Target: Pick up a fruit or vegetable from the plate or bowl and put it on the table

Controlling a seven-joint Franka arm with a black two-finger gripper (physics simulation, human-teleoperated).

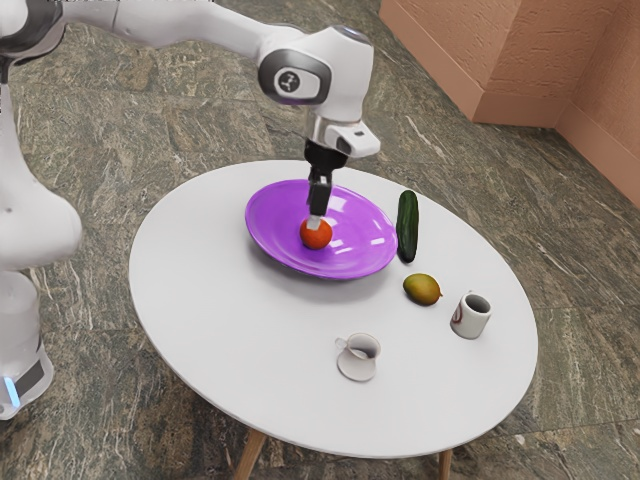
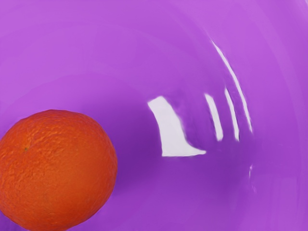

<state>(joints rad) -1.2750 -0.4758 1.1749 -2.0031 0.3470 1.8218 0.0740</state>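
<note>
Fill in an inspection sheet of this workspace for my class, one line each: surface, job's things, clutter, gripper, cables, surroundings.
Surface: round white table.
Job's things: orange fruit in a glossy purple plate.
Clutter: cucumber beside the plate; yellow-brown fruit; mug; small cup on a saucer.
Gripper: at the orange fruit's top; grip cannot be told.
Cables: nothing seen.
Surroundings: streaked grey-brown floor, salmon-coloured wall.
</note>
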